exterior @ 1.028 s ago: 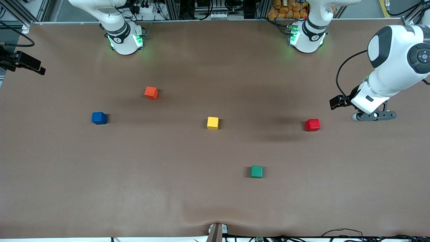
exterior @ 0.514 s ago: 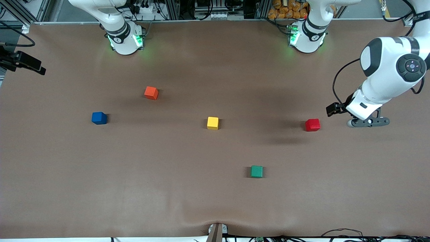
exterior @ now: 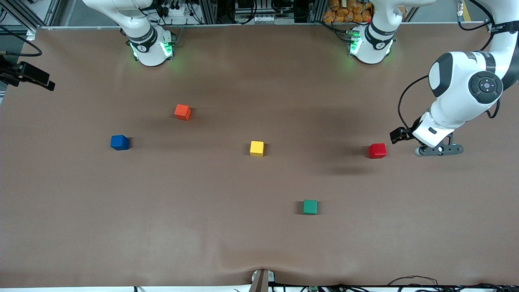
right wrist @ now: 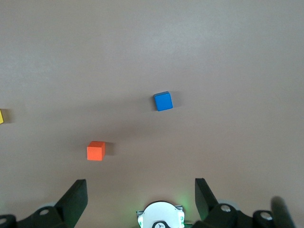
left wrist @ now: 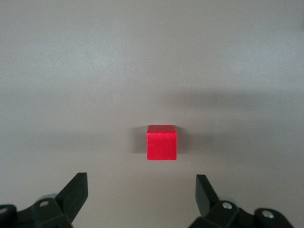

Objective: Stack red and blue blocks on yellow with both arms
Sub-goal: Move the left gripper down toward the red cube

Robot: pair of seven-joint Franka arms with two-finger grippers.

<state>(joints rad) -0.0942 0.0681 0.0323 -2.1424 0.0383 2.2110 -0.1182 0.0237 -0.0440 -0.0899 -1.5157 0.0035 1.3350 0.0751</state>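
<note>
Red cube (exterior: 377,150) matte, bright, sharp-edged, flat on brown table (exterior: 243,243), toward left arm's end from yellow cube (exterior: 256,148). Blue cube (exterior: 119,142) toward right arm's end from yellow cube; orange-red cube (exterior: 182,112) farther from front camera, green cube (exterior: 309,207) nearer. Left pincer (left wrist: 141,190) spread wide, empty, above table just beside red cube. Right pincer (right wrist: 141,190) likewise wide, high, waiting.

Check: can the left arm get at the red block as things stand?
Probably yes. The left gripper hangs open over bare table just beside the red block, toward the left arm's end. The block stands alone, nothing touching it or between the two.
</note>
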